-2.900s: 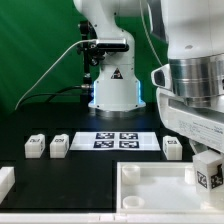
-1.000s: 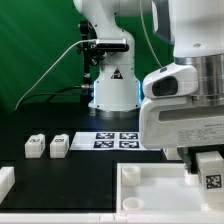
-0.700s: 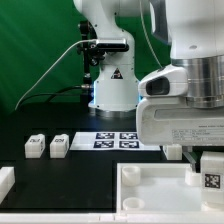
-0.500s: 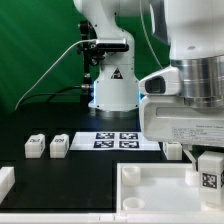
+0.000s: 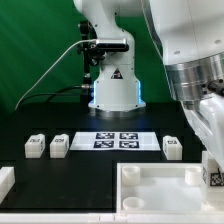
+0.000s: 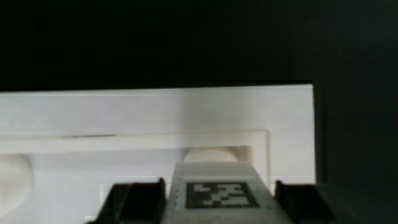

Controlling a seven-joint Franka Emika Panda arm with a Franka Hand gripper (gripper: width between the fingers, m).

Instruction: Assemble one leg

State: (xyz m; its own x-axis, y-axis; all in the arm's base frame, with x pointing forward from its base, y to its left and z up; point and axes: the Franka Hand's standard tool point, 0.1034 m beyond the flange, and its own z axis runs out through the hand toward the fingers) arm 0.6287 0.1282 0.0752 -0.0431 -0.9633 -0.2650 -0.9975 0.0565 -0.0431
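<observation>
Blocky white leg [image 6: 221, 185] between fingers [image 6: 128, 204]

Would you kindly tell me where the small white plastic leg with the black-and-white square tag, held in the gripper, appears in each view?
Exterior view: the small white tagged leg is at the exterior view's far right edge, over the tray.
Wrist view: the leg is closest to the camera, tag facing it, between two black fingers.
Shared landmark: the large white square tray with raised rims.
</observation>
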